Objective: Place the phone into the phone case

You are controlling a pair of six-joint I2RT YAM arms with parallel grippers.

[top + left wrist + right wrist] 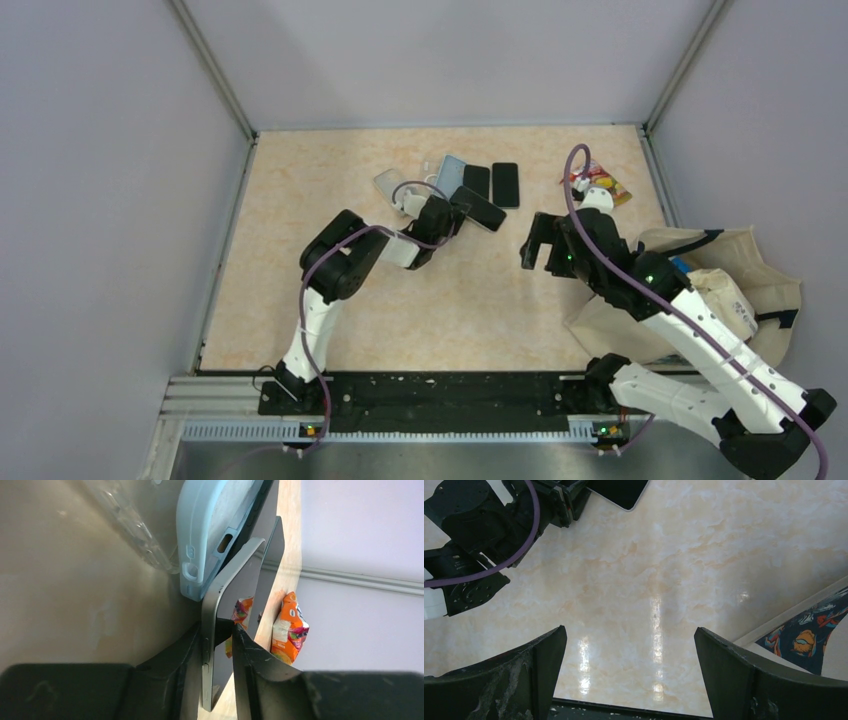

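A dark phone with a grey metal rim (235, 595) lies nearly flat between my left gripper's (220, 630) jaws, which press on its two faces. From above, that phone (478, 208) lies tilted at the near end of the pile, with the left gripper (455, 205) at its left end. A light blue phone case (210, 530) touches the phone's far corner, and a clear case (135, 525) lies to its left. My right gripper (535, 250) hovers open over bare table to the right, nothing between its fingers (544, 665).
Two more black phones (476, 180) (505, 184) lie side by side behind the held one. An orange snack packet (600, 182) sits at the back right. A beige cloth bag (720, 290) covers the right side, under the right arm. Walls enclose the table.
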